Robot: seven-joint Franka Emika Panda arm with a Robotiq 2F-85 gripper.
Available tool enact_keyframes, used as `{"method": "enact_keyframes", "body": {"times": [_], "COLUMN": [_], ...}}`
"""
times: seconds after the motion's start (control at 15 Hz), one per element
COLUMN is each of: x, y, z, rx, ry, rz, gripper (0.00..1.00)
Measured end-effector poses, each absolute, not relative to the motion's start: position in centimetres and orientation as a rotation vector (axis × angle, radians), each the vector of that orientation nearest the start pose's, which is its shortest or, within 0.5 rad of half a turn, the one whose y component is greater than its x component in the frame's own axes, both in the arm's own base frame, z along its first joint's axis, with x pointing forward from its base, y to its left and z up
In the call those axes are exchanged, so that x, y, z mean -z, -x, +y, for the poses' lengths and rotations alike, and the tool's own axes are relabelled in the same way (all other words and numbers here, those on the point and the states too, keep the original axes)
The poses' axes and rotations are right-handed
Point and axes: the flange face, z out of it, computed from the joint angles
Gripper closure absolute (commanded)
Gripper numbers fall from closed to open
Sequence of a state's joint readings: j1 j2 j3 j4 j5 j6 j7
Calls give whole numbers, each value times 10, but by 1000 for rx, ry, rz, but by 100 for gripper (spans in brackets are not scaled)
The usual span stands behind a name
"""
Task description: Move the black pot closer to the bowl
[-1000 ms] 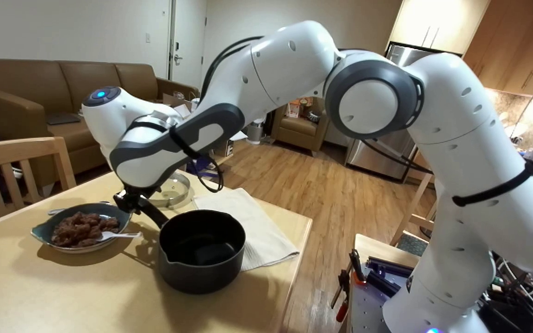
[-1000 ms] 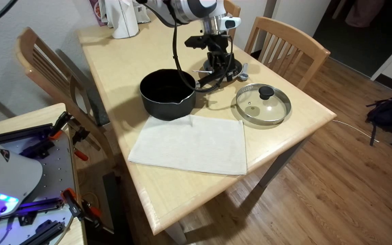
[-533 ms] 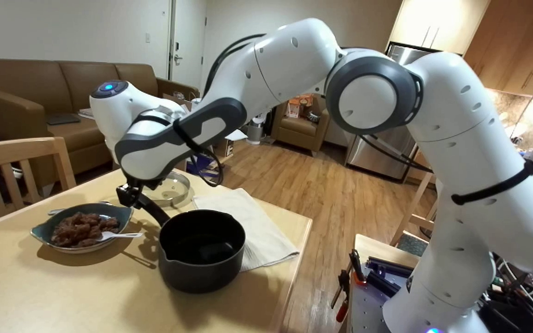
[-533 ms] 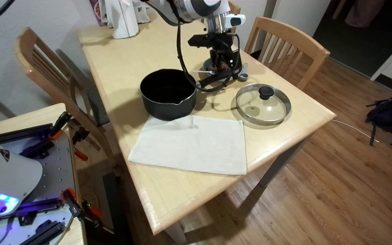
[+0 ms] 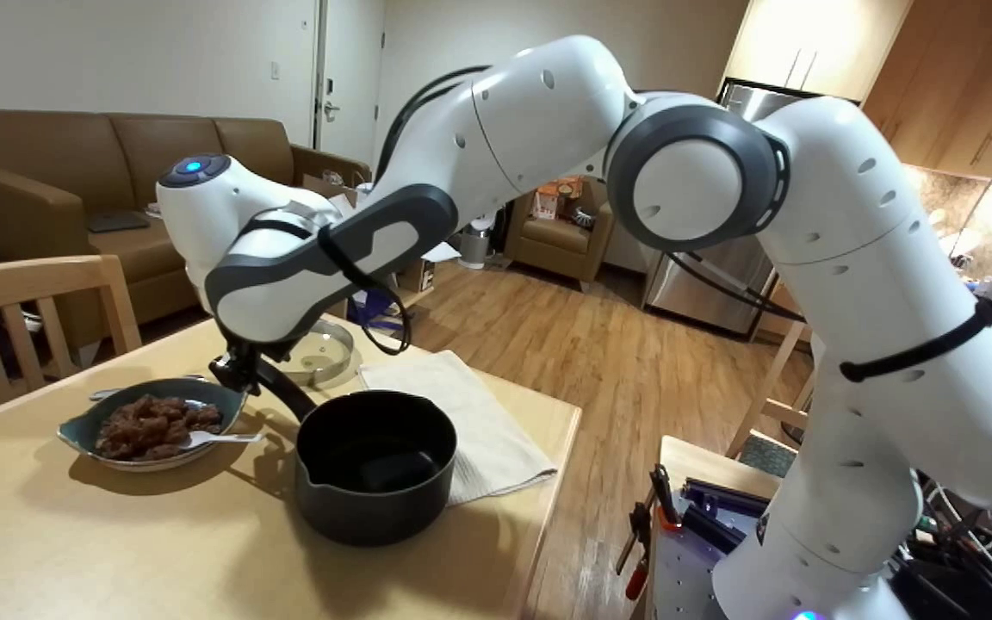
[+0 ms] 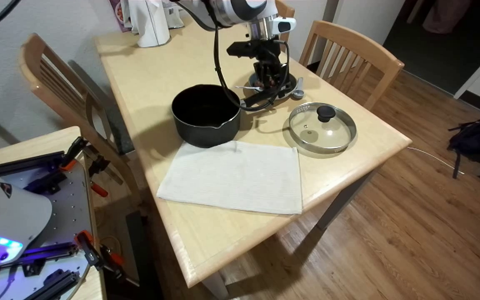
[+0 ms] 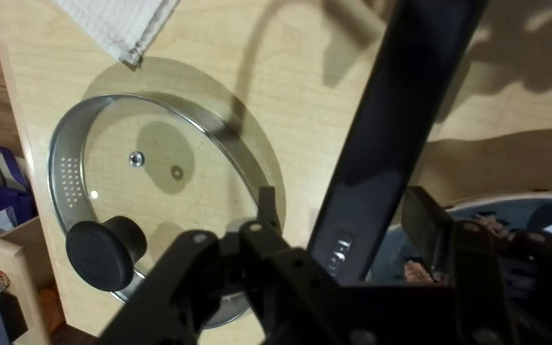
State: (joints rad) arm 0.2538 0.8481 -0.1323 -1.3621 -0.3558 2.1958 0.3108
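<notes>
On the table, black pot sits upright, right of the bowl and apart from it in an exterior view; cloth just beyond, contact unclear. Glass lid farther off, left of the cloth. Wrist view: gripper spread apart around the pot's handle, gap on left, right side unclear.

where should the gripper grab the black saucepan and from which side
Probably by its straight handle, from above, one jaw along each long side. It is far narrower than the round body, juts out toward the bowl and sits clear of the table, so straddling it should be easy. In the wrist view the gripper is open around it.
</notes>
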Motion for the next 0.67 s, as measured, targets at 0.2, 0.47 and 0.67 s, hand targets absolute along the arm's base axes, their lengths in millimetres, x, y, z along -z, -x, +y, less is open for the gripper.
{"method": "enact_keyframes", "body": {"times": [0.2, 0.47, 0.67], "x": [-213, -209, -208], "y": [-730, -728, -726], "z": [105, 116, 127], "rx": [121, 111, 97], "ry": [3508, 3491, 3465], "rz": [-134, -173, -338], "gripper": [80, 88, 88]}}
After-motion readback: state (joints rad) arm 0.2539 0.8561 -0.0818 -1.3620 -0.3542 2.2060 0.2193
